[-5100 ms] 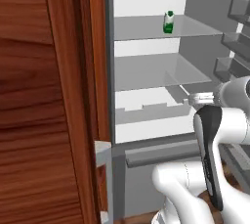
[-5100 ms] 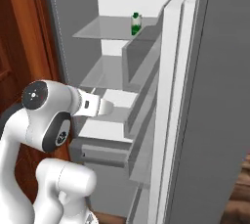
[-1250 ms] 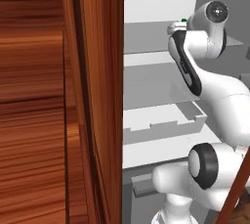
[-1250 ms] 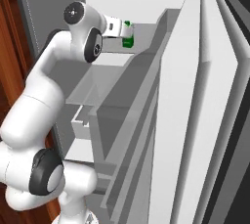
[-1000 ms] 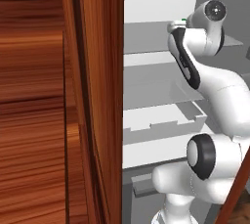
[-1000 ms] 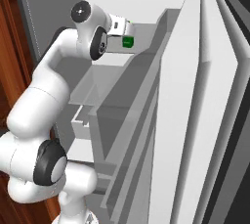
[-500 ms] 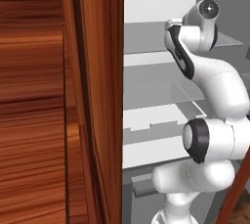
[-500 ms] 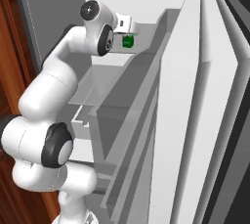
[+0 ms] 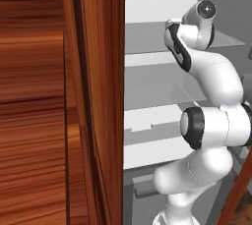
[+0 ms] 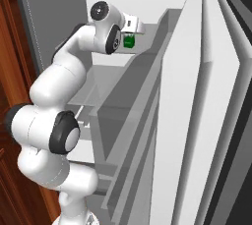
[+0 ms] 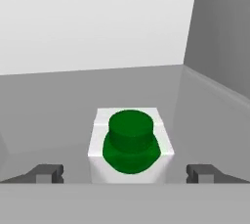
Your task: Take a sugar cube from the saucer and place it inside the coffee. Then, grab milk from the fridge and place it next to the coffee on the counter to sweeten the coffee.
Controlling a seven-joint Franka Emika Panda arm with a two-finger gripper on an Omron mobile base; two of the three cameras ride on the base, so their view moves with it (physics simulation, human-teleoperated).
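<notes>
Milk: white carton, green cap, upright on a fridge shelf, centred between the fingers of the gripper, jaws spread wide, carton not gripped. Likely light, rigid, smooth-sided; best taken by its flat side walls below the cap.

base views flank fridge, hand view close
</notes>
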